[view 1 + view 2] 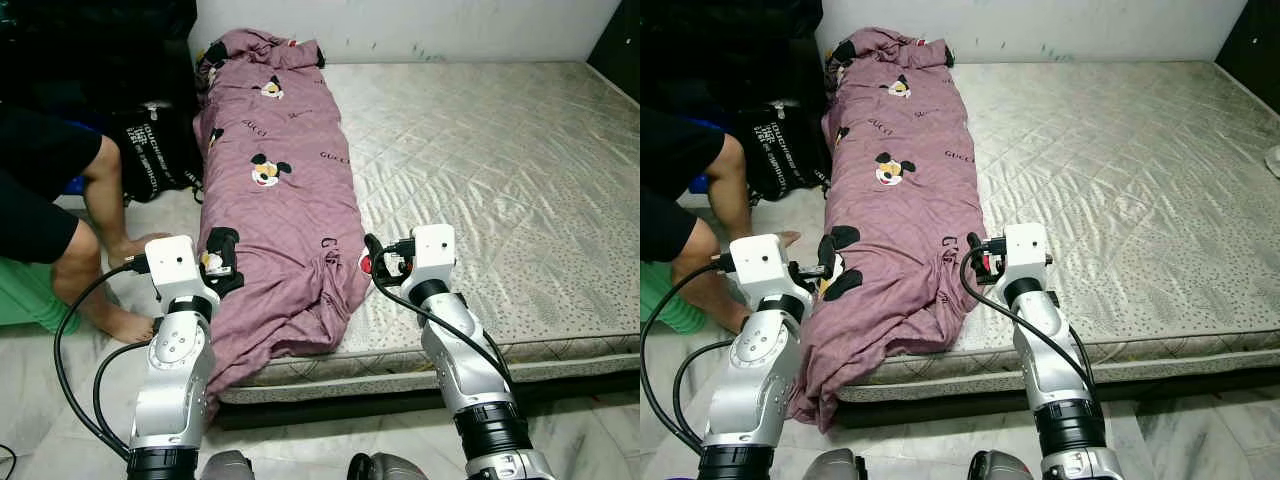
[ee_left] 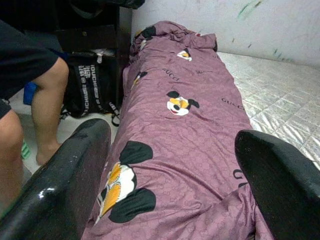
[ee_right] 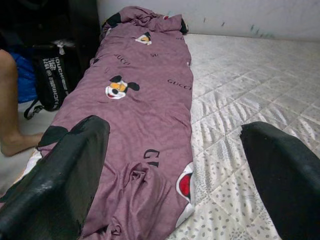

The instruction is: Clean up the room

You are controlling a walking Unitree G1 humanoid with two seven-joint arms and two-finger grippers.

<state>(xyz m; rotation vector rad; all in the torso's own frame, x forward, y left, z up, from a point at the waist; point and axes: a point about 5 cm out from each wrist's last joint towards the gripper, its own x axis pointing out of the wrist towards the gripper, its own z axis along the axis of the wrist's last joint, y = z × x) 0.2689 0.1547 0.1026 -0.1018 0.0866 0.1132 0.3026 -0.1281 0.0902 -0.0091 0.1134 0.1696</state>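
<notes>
both grippers' jaws wide over the mauve blanket (image 1: 285,200) on the mattress (image 1: 480,170)

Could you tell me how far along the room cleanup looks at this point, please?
Done: the blanket lies in a long strip along the mattress. In hand: the left gripper and right gripper hover at its near end, jaws open, holding nothing. Left: its near end hangs crumpled over the mattress edge, and a bag sits on the floor beside a person.

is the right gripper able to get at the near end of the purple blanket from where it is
Probably yes: the right gripper is open and sits right by the bunched near end of the purple blanket on the mattress, with nothing between them.
</notes>
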